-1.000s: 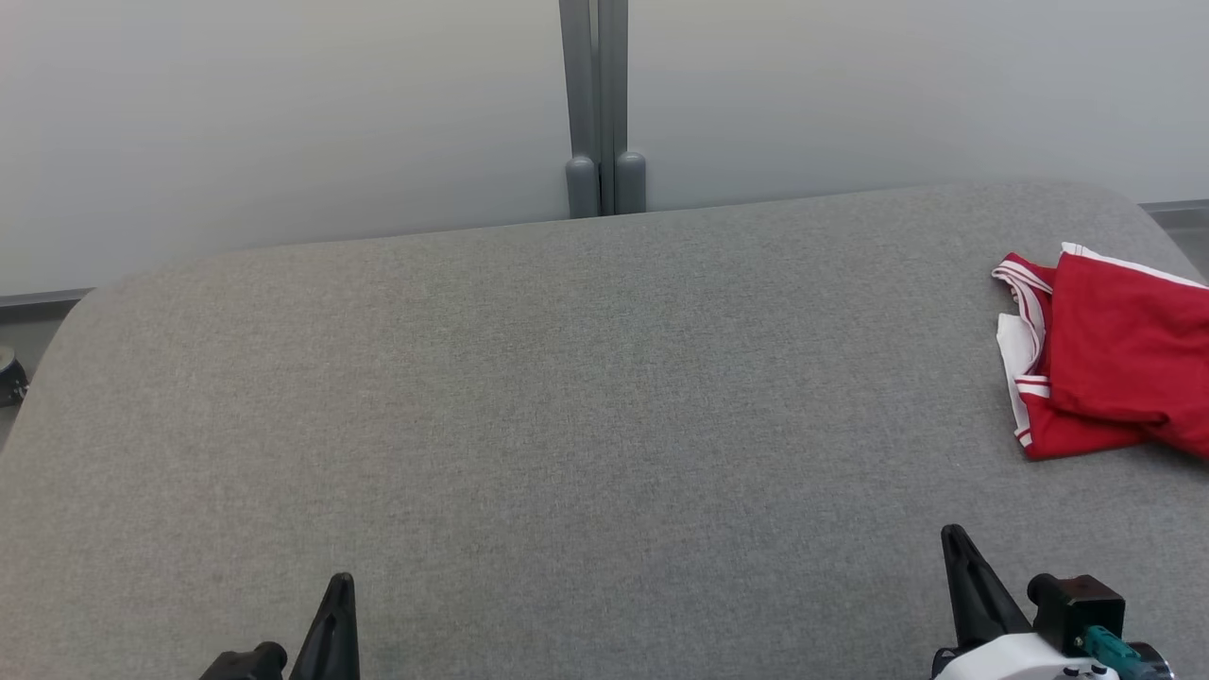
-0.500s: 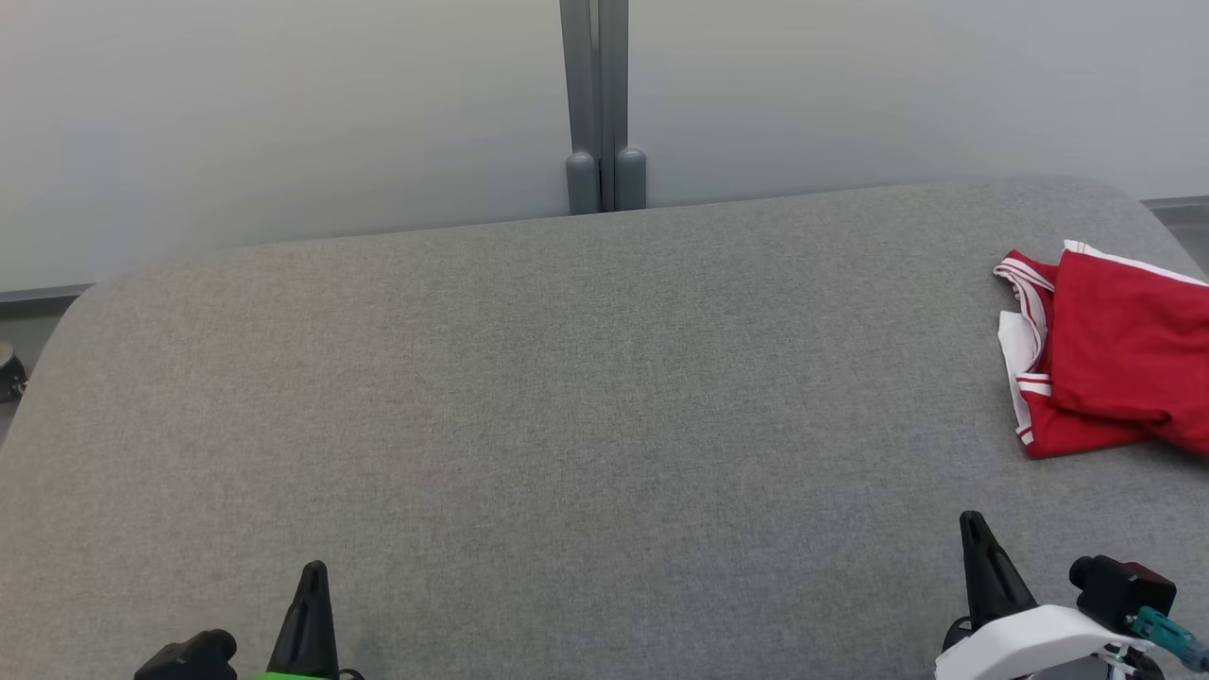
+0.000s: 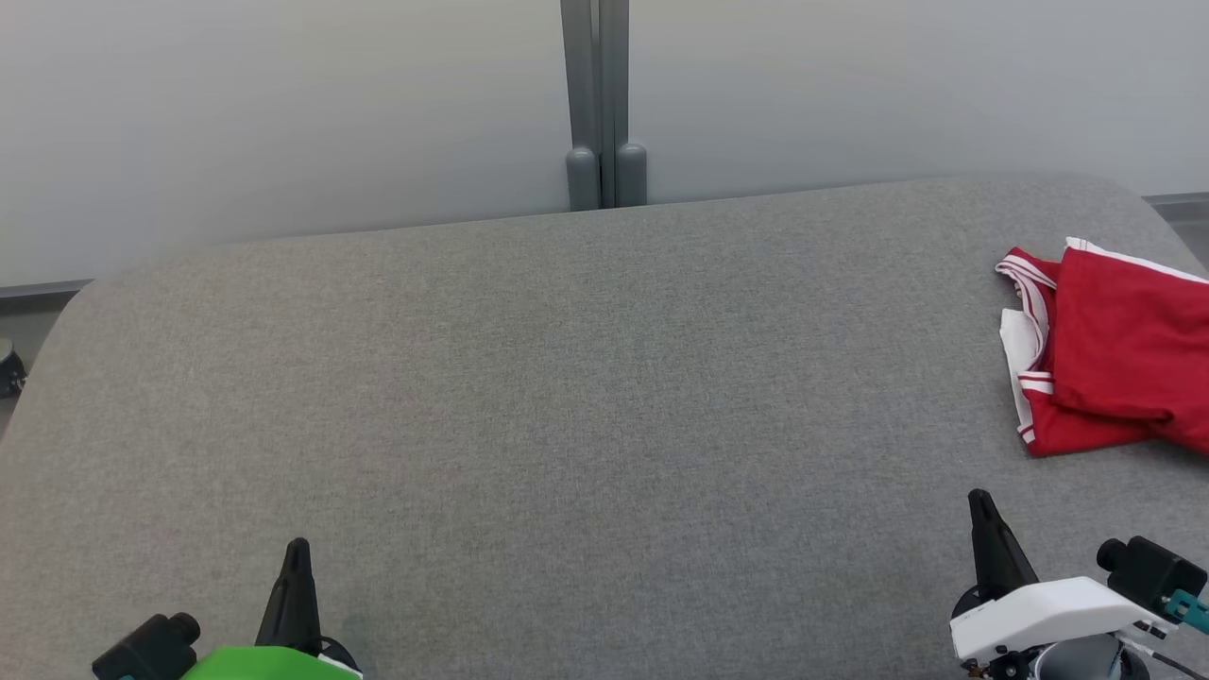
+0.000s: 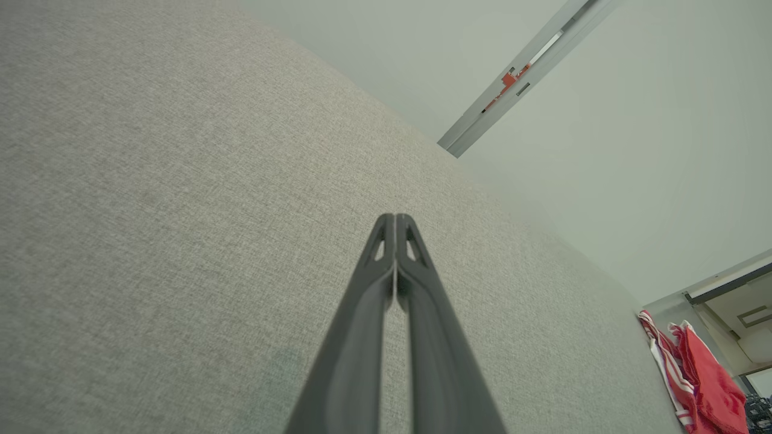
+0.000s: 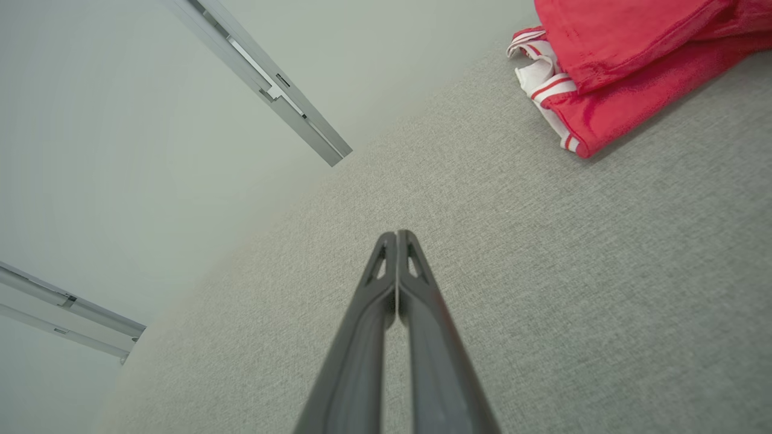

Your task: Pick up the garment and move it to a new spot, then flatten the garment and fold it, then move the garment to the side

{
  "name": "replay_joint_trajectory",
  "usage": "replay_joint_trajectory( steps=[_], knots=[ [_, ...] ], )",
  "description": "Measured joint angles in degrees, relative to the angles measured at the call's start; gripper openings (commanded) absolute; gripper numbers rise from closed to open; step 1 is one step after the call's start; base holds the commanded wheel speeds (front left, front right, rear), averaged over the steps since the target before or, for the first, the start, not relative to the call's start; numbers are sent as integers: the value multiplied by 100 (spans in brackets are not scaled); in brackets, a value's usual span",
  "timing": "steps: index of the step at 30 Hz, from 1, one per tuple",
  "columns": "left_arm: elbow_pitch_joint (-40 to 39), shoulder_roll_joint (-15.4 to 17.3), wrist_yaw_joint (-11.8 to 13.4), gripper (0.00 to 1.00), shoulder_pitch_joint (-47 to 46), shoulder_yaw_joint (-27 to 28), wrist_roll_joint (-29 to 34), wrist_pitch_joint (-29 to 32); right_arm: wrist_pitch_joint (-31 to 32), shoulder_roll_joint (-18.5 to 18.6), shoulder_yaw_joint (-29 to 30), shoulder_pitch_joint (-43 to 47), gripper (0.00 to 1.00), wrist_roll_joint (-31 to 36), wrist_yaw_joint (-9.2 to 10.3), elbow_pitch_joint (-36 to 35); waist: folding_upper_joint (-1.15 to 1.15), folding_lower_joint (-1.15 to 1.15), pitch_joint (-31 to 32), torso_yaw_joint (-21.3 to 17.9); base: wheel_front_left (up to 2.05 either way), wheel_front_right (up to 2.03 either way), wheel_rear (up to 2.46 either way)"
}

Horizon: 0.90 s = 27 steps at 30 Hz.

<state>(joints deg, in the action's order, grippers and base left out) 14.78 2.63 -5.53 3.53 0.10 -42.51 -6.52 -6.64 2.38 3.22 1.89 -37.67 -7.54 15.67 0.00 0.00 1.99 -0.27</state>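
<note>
Right gripper (image 3: 980,499) forward; garment (image 3: 1115,349) trim leftward

The red garment (image 3: 1115,349) runs off the head view at three o'clock, the right wrist view's top edge cuts it at one o'clock, and in the left wrist view it is a sliver at five o'clock, its folds too small to make out. The head view's bottom edge cuts the left pincer (image 3: 296,552) at seven o'clock and the right pincer (image 3: 979,501) at five. Beside the bench (image 3: 567,397) at nine o'clock, a small dark thing (image 3: 8,373) is cut by the edge; I cannot tell what it is.
</note>
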Motion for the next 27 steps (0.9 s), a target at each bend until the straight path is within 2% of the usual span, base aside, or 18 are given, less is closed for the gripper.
replay_joint_trajectory(
  steps=[27],
  knots=[
    [-23,1,-58,0,-344,240,-1862,493,497,12,124,-282,0,-2047,1,-55,0,0,-62,8,0,0,0]
  ],
)
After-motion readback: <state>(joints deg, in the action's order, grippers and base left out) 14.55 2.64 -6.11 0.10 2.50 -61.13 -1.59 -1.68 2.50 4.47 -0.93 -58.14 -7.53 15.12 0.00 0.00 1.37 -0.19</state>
